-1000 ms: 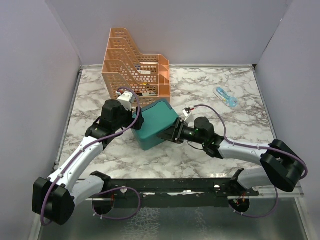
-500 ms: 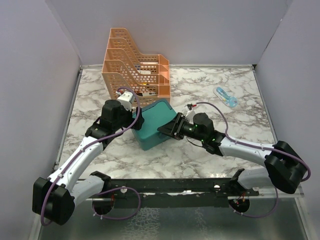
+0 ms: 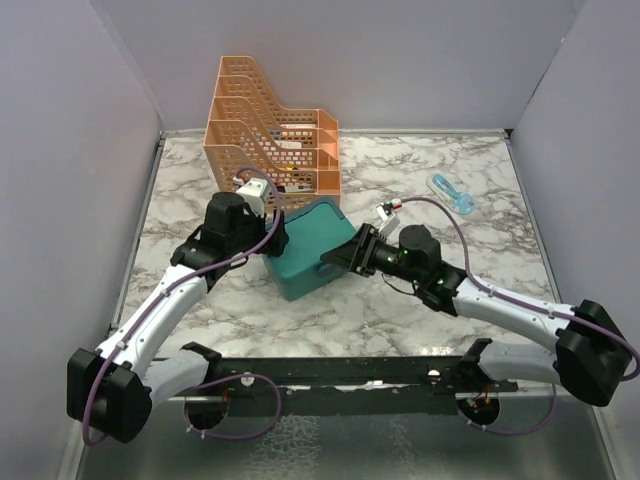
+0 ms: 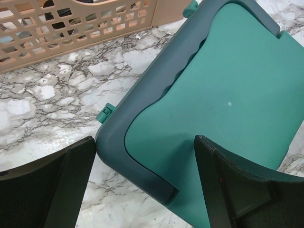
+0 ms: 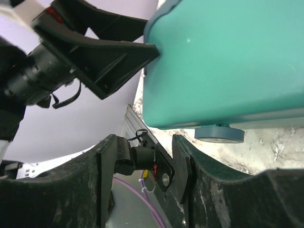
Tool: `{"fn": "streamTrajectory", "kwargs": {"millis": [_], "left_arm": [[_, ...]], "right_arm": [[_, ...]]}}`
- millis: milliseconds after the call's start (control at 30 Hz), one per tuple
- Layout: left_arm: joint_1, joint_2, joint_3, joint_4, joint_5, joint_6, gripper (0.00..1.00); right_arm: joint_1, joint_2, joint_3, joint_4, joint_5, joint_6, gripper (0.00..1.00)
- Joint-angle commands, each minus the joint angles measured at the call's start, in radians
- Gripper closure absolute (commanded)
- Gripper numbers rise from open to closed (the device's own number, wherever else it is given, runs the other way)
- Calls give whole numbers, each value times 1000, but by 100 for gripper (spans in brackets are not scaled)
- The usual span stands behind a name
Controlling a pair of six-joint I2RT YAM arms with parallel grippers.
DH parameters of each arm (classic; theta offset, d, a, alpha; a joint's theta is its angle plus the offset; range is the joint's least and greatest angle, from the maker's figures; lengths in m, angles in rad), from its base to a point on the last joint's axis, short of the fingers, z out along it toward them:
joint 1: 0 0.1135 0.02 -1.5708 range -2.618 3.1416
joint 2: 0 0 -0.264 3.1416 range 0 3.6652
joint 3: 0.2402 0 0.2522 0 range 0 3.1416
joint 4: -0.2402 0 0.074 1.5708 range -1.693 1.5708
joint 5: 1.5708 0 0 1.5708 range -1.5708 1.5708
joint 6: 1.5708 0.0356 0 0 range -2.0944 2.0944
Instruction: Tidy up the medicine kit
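The teal medicine kit [image 3: 303, 243] lies shut on the marble table, turned at an angle, just in front of the orange rack. My left gripper [image 3: 276, 242] is open at the kit's left end. In the left wrist view the gripper [image 4: 147, 178] straddles a rounded corner of the lid [image 4: 223, 95], with its left finger [image 4: 71, 183] just off the kit's edge. My right gripper [image 3: 340, 258] is open and empty at the kit's right front side. In the right wrist view the gripper [image 5: 142, 175] sits below the kit's side wall [image 5: 228, 61] and a round foot [image 5: 219, 133].
An orange perforated file rack [image 3: 270, 130] with small items in it stands at the back left, close behind the kit; it also shows in the left wrist view [image 4: 71, 23]. A small blue and white item [image 3: 452, 195] lies at the back right. Grey walls enclose the table.
My right arm has stretched out, its wrist rising and shifting right while the gripper stays at the kit's side. My left gripper has stayed in place. The kit has not visibly moved.
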Motion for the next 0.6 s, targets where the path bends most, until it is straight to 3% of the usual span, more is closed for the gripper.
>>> {"fn": "streamTrajectory", "kwargs": {"millis": [0,300,567], "left_arm": [[-2,-8,68,-17,33,-8,13],[-2,-41,89,-29,-13,17,11],[-2,-25,40,-32,-7,28,12]], "right_arm": [[3,-68,-48,44,-35,-113,51],[3,-107,-169,-25,35,-120,57],[4,67,-121,61,-16,-133,70]]}}
